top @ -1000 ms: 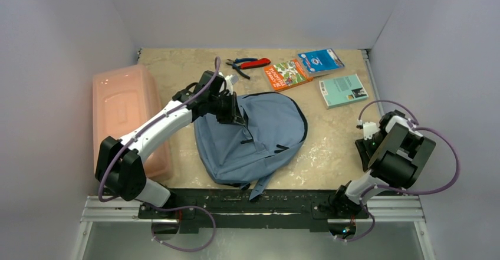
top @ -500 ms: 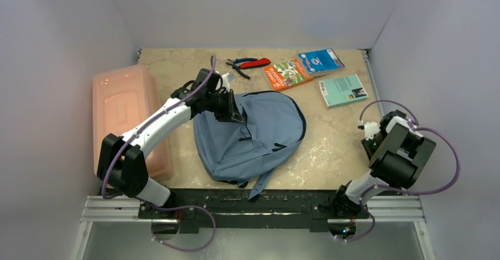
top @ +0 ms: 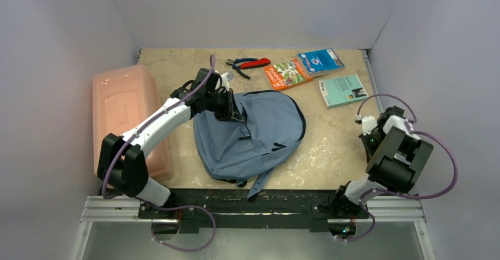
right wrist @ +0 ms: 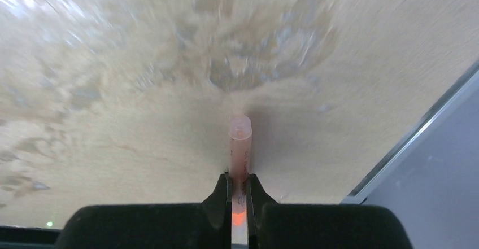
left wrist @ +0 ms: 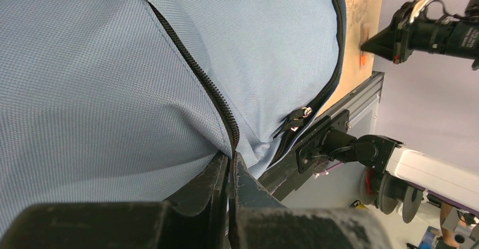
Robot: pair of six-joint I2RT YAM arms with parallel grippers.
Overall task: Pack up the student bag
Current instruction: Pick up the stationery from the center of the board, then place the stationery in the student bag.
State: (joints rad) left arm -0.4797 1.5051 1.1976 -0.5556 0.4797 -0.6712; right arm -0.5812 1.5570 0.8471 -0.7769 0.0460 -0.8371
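Observation:
The grey-blue student bag (top: pixel 265 131) lies in the middle of the table, its straps trailing toward the near edge. My left gripper (top: pixel 237 114) sits at the bag's upper left and is shut on the fabric beside the dark zip (left wrist: pixel 192 62). In the left wrist view the bag (left wrist: pixel 101 79) fills the frame above the closed left gripper (left wrist: pixel 231 158). My right gripper (top: pixel 369 137) points down at the table on the right. In the right wrist view the right gripper (right wrist: pixel 238 180) is shut on a thin translucent pink tube (right wrist: pixel 239 142) that sticks out past the fingertips, just above the tabletop.
A translucent pink box (top: pixel 127 115) lies along the left side under the left arm. At the back lie pliers (top: pixel 247 64), an orange booklet (top: pixel 287 74), a blue packet (top: pixel 319 61) and a teal book (top: pixel 344 90). The table's right edge rail (right wrist: pixel 418 142) is close to the right gripper.
My right gripper has shut on the pink tube, and its wrist has shifted slightly toward the back. The left gripper drew the bag a little to the left, then held still.

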